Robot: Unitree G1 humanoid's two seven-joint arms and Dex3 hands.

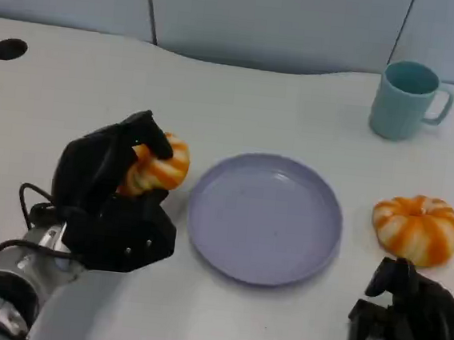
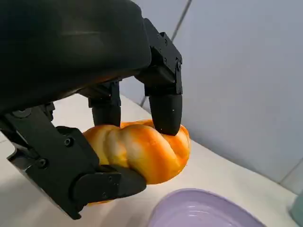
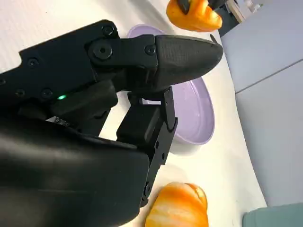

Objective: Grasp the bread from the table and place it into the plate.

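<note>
Left hand: gripped one bread, fingers over its top and thumb beneath, the loaf raised off the table. Plate: lilac, just beside that hand on its inner side. Second bread: on the table just ahead of the right hand. Right hand: held nothing, fingers apart. Mug: well beyond the right hand.

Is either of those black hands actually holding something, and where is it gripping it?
Yes: the left hand holds an orange-and-white striped bread roll, fingers over its top and thumb beneath. The right hand holds nothing.
</note>
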